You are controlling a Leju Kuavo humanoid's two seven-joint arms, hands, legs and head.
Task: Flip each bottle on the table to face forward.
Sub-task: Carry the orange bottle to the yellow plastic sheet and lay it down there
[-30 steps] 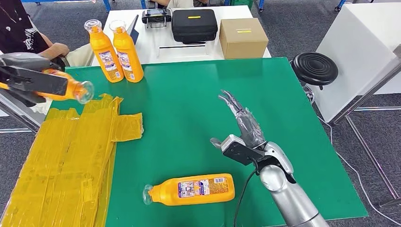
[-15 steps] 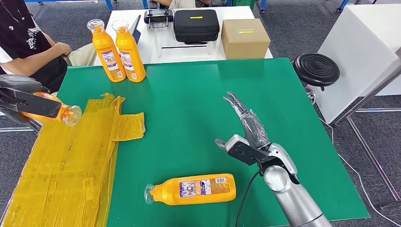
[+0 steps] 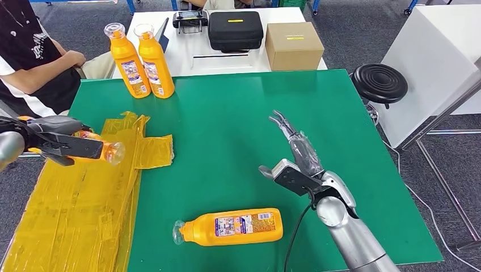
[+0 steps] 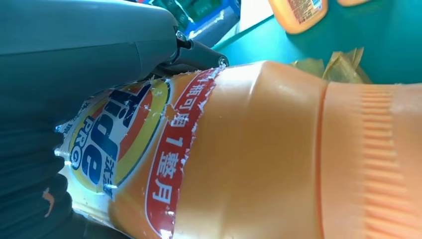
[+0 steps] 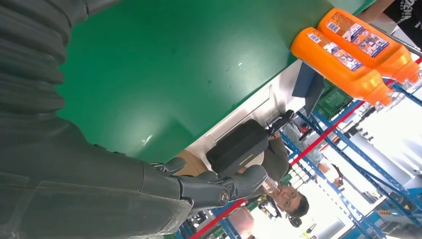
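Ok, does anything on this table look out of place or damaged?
Yes. One bottle lies on its side near the front edge, while two bottles stand upright at the back. The label on the bottle held sideways in the left hand looks torn at its edges.

4 orange bottles here. The held bottle [image 3: 96, 149] lies level in the left hand [image 3: 54, 141] over the yellow film at the table's left edge, clear cap pointing right, torn label showing in the left wrist view. The lying bottle [image 3: 233, 226] rests on its side near the front edge, label up, cap left. 2 upright bottles [image 3: 139, 62] stand touching at the far left corner.
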